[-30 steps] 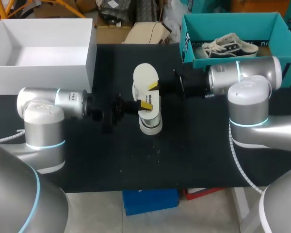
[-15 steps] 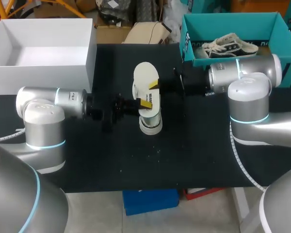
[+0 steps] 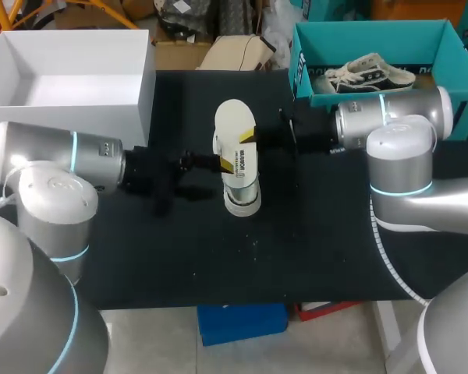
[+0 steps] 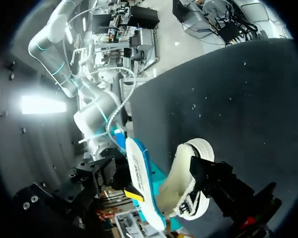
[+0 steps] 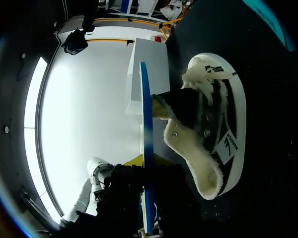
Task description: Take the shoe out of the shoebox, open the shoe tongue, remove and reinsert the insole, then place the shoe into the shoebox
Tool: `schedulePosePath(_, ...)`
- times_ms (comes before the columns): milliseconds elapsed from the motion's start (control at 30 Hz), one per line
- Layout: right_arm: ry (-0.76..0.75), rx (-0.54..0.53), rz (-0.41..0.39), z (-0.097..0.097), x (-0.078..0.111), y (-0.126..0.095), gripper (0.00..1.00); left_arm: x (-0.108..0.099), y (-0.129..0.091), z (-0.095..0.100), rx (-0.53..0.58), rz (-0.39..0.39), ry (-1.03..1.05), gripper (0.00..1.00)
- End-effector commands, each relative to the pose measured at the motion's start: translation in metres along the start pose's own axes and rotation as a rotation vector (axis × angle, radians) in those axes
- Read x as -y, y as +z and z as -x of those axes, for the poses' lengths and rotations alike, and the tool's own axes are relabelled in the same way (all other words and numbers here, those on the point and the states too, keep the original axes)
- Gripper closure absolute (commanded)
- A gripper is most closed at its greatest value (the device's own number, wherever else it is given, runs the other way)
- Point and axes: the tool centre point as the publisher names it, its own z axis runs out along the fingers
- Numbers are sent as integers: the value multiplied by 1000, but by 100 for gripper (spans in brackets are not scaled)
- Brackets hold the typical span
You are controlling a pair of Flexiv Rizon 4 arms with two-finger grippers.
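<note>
A black-and-white shoe (image 3: 242,185) with a fleecy lining sits at the table's middle. Its white insole (image 3: 234,125), blue underneath, is wholly out of the shoe, held up above it. My right gripper (image 3: 246,139) comes in from the right and is shut on the insole's edge (image 5: 146,144); the shoe (image 5: 216,124) lies just below it. My left gripper (image 3: 222,164) is at the shoe's left side, open. One of its dark fingers (image 4: 213,173) is still close beside the insole (image 4: 138,181).
A white open box (image 3: 70,86) stands at the back left. At the back right is a teal shoebox (image 3: 300,66) with a second shoe (image 3: 366,74) inside. My right arm (image 3: 390,117) stretches across just in front of it.
My left gripper has opened and let go of the insole, and the left arm has drawn back to the left. The right gripper and the insole have not moved.
</note>
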Motion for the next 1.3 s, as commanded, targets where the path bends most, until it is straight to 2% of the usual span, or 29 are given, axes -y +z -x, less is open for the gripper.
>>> schedulePosePath(33,0,1,1,0,0,1,100,12,-26,11,-990,274,-19,0)
schedulePosePath(433,0,1,1,0,0,1,100,12,-26,11,-990,274,-19,0)
schedulePosePath(467,0,1,1,0,0,1,100,11,-23,10,-1053,262,-12,0)
schedulePosePath(533,0,1,1,0,0,1,100,6,-17,9,-1084,230,-18,0)
schedulePosePath(600,0,1,1,0,0,1,100,-1,-13,10,-1182,223,-12,0)
schedulePosePath(733,0,1,1,0,0,1,100,-8,-8,19,-1193,218,9,0)
schedulePosePath(900,0,1,1,0,0,1,100,-18,-5,28,-1206,174,22,0)
schedulePosePath(967,0,1,1,0,0,1,100,-21,-6,32,-1170,150,15,0)
schedulePosePath(1100,0,1,1,0,0,1,100,-25,-7,38,-1222,124,31,0)
schedulePosePath(1300,0,1,1,0,0,1,100,-26,-14,50,-1216,143,21,0)
